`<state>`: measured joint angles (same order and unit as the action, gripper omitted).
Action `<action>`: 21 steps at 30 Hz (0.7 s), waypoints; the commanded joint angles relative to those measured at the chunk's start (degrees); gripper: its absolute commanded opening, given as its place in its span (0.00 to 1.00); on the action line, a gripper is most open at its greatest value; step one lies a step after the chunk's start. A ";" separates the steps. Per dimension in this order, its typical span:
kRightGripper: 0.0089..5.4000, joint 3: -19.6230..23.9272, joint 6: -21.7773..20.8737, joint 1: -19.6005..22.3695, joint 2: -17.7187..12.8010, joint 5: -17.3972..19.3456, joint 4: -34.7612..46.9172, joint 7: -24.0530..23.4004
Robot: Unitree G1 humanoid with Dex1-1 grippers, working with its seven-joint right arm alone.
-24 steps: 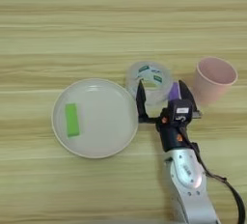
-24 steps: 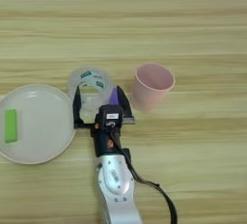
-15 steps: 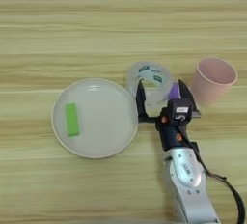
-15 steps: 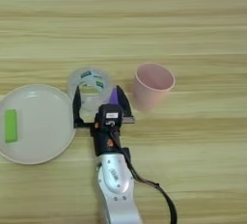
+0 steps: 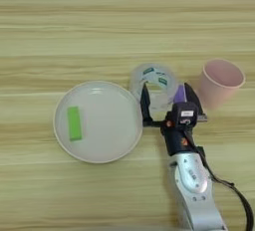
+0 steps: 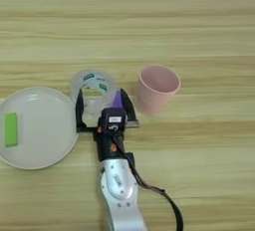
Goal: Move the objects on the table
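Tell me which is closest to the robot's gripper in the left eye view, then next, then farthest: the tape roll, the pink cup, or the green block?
From the right gripper:
1. Tape roll, right at the fingers.
2. Pink cup, off to the right.
3. Green block, far left on the plate.

Right gripper (image 5: 167, 100) over the tape roll, fingers spread.

On the table (image 5: 60, 31), a pale round plate (image 5: 109, 140) holds a green rectangular block (image 5: 74, 123) near its left side. The clear tape roll (image 5: 153, 80) lies just beside the plate's upper right rim. A small purple block (image 5: 179, 94) shows by the right finger, and a pink paper cup (image 5: 219, 81) stands further right.
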<state>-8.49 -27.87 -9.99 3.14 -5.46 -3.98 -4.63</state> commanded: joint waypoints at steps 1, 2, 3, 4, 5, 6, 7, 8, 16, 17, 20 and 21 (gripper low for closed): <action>1.00 -0.18 -6.72 1.45 -0.17 -3.92 5.29 -1.24; 1.00 0.30 -8.26 1.35 -0.36 -5.08 5.83 -1.87; 1.00 1.09 -9.40 1.36 -0.46 -5.96 6.41 -2.66; 1.00 1.81 -10.38 1.24 -0.38 -6.82 7.01 -3.62; 1.00 2.48 -11.34 1.05 -0.21 -7.74 7.65 -4.64; 1.00 3.03 -12.06 0.76 0.13 -8.41 8.25 -5.60; 1.00 3.41 -12.65 0.46 0.48 -9.15 8.75 -6.47; 1.00 3.78 -13.02 0.06 0.91 -9.47 9.33 -7.25; 1.00 8.95 -9.83 0.52 2.65 -8.80 9.89 -13.87; 1.00 9.47 -9.29 0.77 2.69 -8.70 9.75 -14.59; 1.00 10.82 -7.73 1.65 2.66 -8.91 8.97 -16.73; 1.00 11.24 -7.04 2.00 2.57 -9.12 8.64 -17.41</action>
<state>1.71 -36.42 -11.38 3.39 -14.66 3.48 -20.85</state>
